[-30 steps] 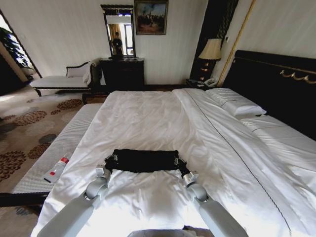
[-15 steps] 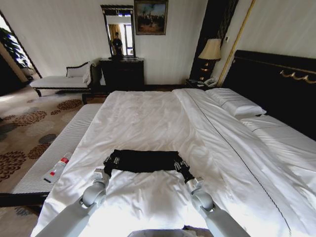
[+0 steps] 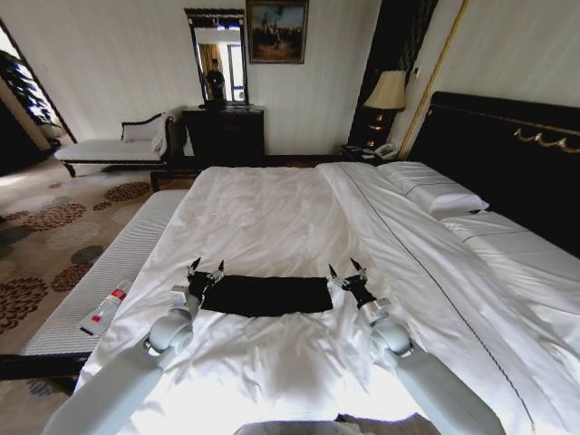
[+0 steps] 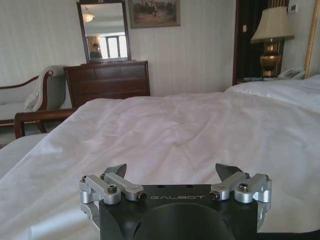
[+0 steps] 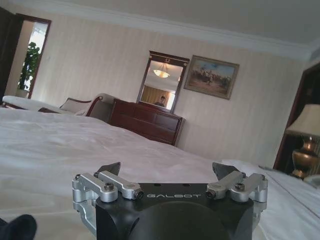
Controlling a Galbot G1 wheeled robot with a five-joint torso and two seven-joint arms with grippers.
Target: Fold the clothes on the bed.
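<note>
The clothes (image 3: 267,295) lie as a narrow black folded strip across the near part of the bed (image 3: 272,217). My left gripper (image 3: 206,269) stands open just above the strip's left end, holding nothing. At the right end my right gripper (image 3: 344,268) is open too, raised a little off the cloth. In the left wrist view the left gripper (image 4: 172,170) has spread fingers over white sheet. The right gripper (image 5: 166,167) is spread the same way in the right wrist view, with a black bit of the clothes (image 5: 17,227) at the frame's corner.
White pillows (image 3: 430,188) lie by the black headboard (image 3: 507,154) on the right. A grey bench (image 3: 100,272) with a small red-and-white item (image 3: 104,310) runs along the bed's left side. Beyond the bed stand a dark dresser (image 3: 224,134), a chaise (image 3: 113,145) and a lamp (image 3: 388,95).
Both grippers have opened and let go of the black strip's ends. They have lifted and moved slightly forward; the strip now lies flat on the sheet.
</note>
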